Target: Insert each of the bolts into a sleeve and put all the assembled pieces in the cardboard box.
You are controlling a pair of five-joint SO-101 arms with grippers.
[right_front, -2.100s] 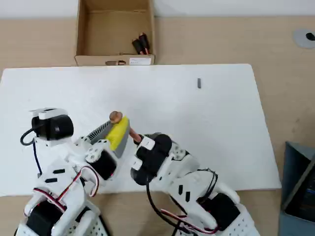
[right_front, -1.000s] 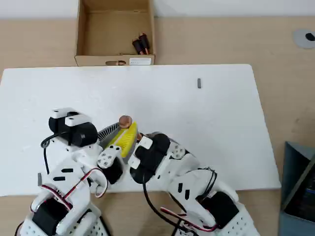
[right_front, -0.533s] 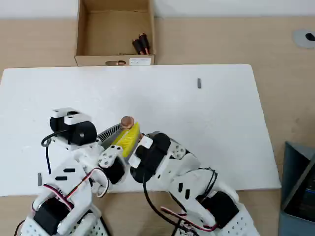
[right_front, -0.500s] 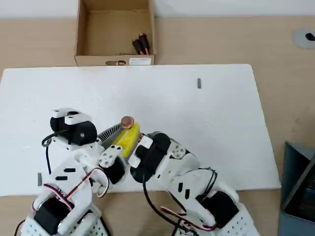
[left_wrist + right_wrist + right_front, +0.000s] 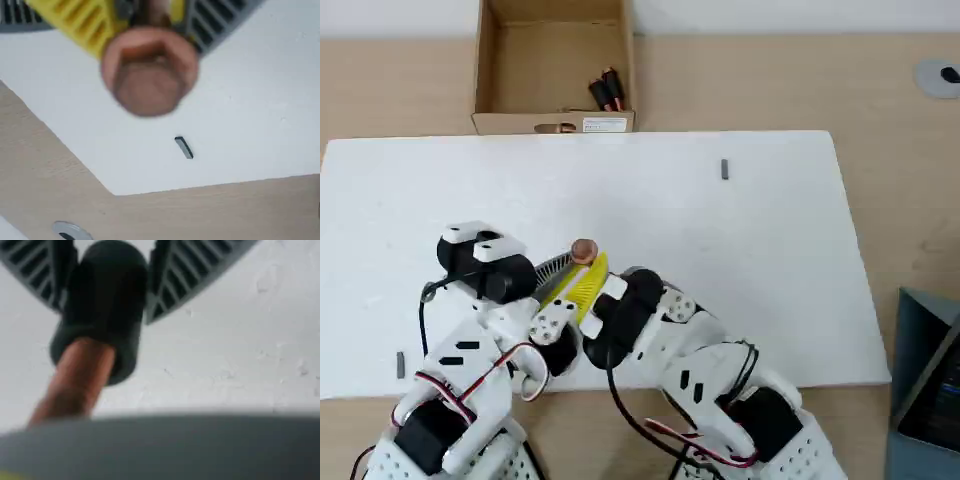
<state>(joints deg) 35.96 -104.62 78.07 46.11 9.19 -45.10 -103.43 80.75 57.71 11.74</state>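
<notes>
Copper bolt (image 5: 148,75), head outward, is clamped in the left gripper (image 5: 150,12). Its shank enters the black sleeve (image 5: 102,315), on which the right gripper (image 5: 107,270) is closed, above the white mat (image 5: 740,260). Farther off lies a small dark piece (image 5: 724,169). Beyond it, the box (image 5: 485,60) holds two assembled pieces (image 5: 605,92).

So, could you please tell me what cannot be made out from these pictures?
1. Right wrist view: how deep the bolt sits, hidden inside the sleeve.
2. High view: that joint, covered by the right arm's wrist.
3. High view: what the small dark piece on the white board is, too small.
4. Left wrist view: the fine detail of the bolt's head, blurred close to the camera.
</notes>
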